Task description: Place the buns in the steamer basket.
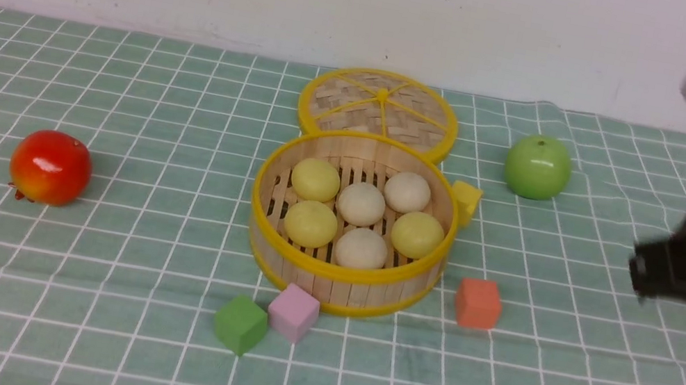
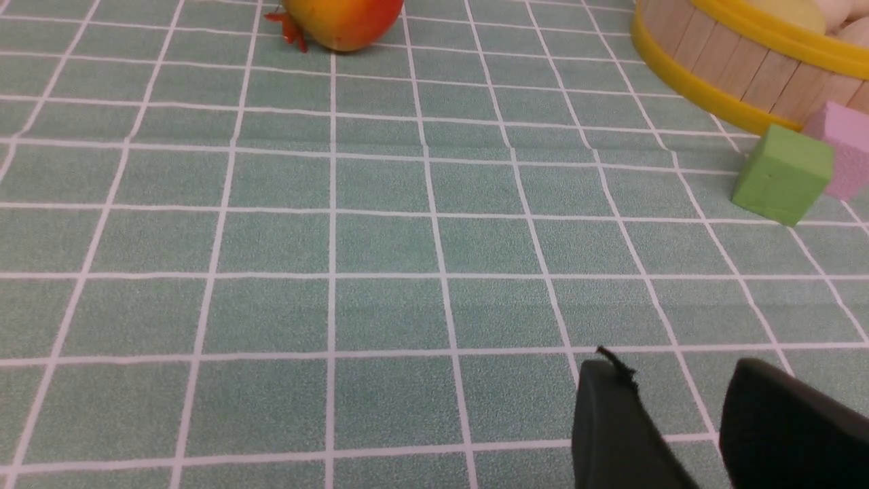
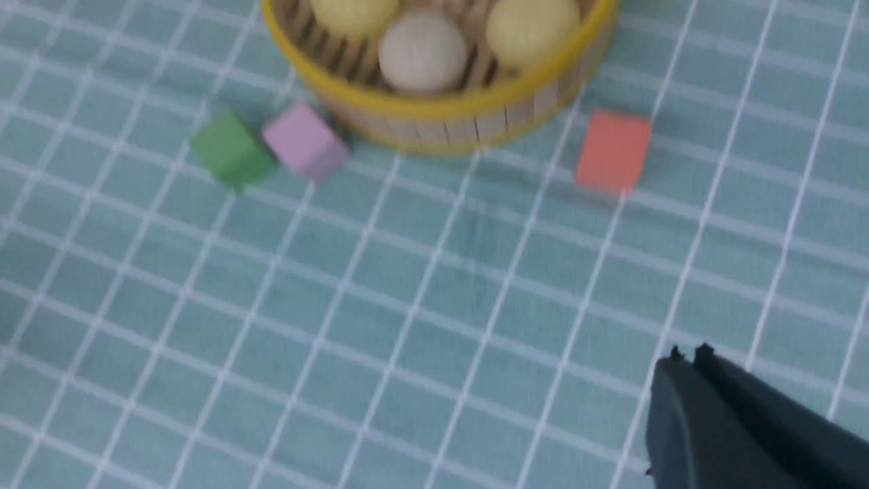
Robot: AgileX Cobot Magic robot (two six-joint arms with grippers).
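Observation:
The steamer basket (image 1: 337, 287) stands at the middle of the table. Three pale yellow buns (image 1: 310, 223) and three beige-white buns (image 1: 361, 203) lie inside it on the slatted floor. My right gripper (image 1: 643, 273) hovers blurred at the right edge, well away from the basket. In the right wrist view its jaws (image 3: 687, 356) are shut and hold nothing, and the basket (image 3: 441, 112) with buns (image 3: 422, 51) lies ahead. My left gripper (image 2: 675, 370) is open and empty above bare cloth, with the basket wall (image 2: 740, 68) far off. It is out of the front view.
The flat woven lid (image 1: 379, 107) lies behind the basket. A green apple (image 1: 538, 167) sits at the back right and a red fruit (image 1: 51, 167) at the left. Yellow (image 1: 465, 200), orange (image 1: 478, 303), pink (image 1: 293, 312) and green (image 1: 240, 324) cubes ring the basket.

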